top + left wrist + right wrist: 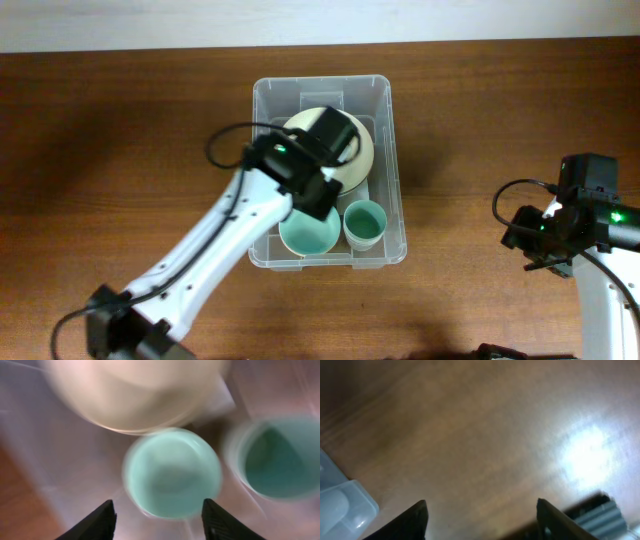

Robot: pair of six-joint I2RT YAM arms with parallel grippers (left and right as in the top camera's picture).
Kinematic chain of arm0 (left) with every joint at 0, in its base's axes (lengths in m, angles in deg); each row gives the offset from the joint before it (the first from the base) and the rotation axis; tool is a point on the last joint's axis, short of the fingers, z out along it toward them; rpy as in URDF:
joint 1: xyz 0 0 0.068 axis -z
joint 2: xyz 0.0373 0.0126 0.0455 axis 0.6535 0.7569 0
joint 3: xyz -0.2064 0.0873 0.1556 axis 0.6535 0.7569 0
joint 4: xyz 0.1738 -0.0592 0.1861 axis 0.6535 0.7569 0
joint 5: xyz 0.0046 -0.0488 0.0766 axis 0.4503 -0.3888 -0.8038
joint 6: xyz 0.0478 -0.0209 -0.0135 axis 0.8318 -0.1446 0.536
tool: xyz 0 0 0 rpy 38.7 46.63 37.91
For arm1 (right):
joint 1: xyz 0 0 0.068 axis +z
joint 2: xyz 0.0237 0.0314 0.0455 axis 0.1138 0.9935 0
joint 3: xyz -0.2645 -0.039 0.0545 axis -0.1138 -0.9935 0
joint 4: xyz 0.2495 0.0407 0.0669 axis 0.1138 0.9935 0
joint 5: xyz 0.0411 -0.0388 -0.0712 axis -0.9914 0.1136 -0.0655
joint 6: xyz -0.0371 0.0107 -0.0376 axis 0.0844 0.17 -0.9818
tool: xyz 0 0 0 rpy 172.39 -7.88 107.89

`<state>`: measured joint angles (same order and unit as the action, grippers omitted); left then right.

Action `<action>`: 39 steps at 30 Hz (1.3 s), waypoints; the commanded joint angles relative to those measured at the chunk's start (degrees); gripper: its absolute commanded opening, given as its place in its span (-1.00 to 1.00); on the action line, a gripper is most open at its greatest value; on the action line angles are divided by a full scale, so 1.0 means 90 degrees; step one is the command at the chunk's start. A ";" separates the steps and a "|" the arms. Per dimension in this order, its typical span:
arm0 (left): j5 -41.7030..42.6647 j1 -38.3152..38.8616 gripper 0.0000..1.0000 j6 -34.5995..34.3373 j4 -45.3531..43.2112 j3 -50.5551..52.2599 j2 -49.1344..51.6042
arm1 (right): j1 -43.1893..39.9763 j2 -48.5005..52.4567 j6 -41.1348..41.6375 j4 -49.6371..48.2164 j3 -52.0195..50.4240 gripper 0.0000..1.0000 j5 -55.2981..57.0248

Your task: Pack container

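**Pack container: looks near done, three items in the bin**

Progress (judged from the current views):
- The container [322, 86] holds a large cream dish [366, 150] at the far end, a teal bowl [312, 236] near-left and a teal cup [364, 224] near-right.
- All three are inside the walls. Bowl and cup sit side by side, and the dish's near edge seems to overlap the bowl, though the arm hides that join.
- I see nothing loose on the worktop [120, 120] in the overhead view, but the arms hide part of it.
- My guess is that packing is finished or one item short. No lid is in sight, so I can't tell whether closing is part of the job.

Grippers:
- Left gripper [157, 505]: jaws spread wide and holding nothing, hanging over the teal bowl inside the bin. That view is blurred, so I can't read its height above the bowl.
- Right gripper [481, 504]: jaws also wide apart and empty, over bare worktop well right of the bin. Only a bin corner shows at its left edge.

Container:
- It sits mid-worktop with its long axis running near to far.
- It is a clear plastic bin with a rounded rim, upright and open-topped.
- The wood grain shows through the walls. I see no tilt or damage.
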<state>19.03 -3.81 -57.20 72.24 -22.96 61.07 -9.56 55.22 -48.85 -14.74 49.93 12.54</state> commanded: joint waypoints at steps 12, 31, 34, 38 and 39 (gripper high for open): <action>-0.0845 -0.3679 0.99 -0.0255 -0.1421 -0.0277 -0.0833 | 0.2193 0.1042 -0.0986 -0.2671 0.0981 0.98 -0.0155; -0.0563 -0.4116 0.99 -0.0002 -0.1275 -0.0202 -0.1163 | 0.2317 0.0894 -0.1027 -0.3266 0.0981 0.98 0.0952; -0.0345 -0.4116 1.00 0.0270 -0.1343 0.0000 -0.1566 | 0.2317 0.0495 -0.0627 -0.2943 0.0979 0.98 0.0984; -0.0328 -0.4116 0.99 0.0355 -0.1547 0.0670 -0.2586 | 0.2317 -0.0233 -0.0058 -0.2297 0.0823 0.98 0.1001; -0.0325 -0.4116 0.99 0.0372 -0.1644 0.0872 -0.2827 | 0.2317 -0.0381 0.0007 -0.2234 0.0753 0.98 0.1001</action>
<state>15.03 -40.66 -55.82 59.13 -20.17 44.07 11.03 55.95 -54.41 -36.64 57.93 20.04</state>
